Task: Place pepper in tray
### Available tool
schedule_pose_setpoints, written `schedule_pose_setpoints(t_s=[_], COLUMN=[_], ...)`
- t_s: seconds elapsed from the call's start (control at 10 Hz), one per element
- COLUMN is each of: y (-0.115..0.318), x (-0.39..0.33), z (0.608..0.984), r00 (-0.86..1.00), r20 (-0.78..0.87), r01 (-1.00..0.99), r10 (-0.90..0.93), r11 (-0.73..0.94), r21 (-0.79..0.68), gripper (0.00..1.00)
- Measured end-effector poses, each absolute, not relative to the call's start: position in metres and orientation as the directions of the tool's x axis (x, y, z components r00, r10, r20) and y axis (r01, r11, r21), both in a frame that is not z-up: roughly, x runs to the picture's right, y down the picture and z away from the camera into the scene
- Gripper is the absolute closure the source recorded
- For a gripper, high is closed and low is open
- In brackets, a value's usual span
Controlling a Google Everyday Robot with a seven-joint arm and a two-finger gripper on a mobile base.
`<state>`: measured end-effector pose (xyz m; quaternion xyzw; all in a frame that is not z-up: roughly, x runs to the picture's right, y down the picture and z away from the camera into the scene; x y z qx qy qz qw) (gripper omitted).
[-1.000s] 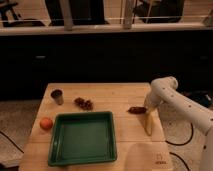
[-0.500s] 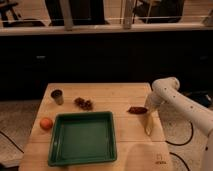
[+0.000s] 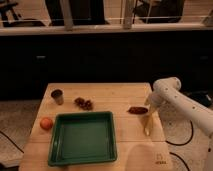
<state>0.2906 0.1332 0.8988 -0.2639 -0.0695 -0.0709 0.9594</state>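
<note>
Where the hand (image 3: pixel 151 103) hangs, a smooth, curved pepper (image 3: pixel 137 110) lies just beside.

Tray (image 3: pixel 82 141): dark green, flat on the wooden table (image 3: pixel 112 92).
Pepper (image 3: pixel 137 110): right of the tray, off its far corner.
Gripper (image 3: pixel 150 103): right of the tray, just beside the pepper.
Yellow stick (image 3: pixel 148 124): right of the tray.
Metal cup (image 3: pixel 57 96), red cluster (image 3: pixel 84 103): behind the tray.

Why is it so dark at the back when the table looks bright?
Camera view: light seems to fall on the wooden table, so the green tray, the pepper and the hand beside it show clearly; the wall behind lies in shadow, nearly black.
</note>
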Motion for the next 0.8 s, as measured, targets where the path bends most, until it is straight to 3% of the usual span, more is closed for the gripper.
schedule_pose_setpoints(t_s=[0.4, 0.6, 0.8], y=[0.1342, 0.1346, 0.1358], x=[0.287, 0.2843, 0.2845], z=[0.8989, 0.8976, 0.8972], r00=[0.978, 0.976, 0.976], r20=[0.176, 0.183, 0.184], r01=[0.183, 0.193, 0.194], r10=[-0.109, -0.116, -0.118], r11=[0.852, 0.851, 0.855], r21=[-0.49, -0.488, -0.482], gripper=[0.53, 0.46, 0.53])
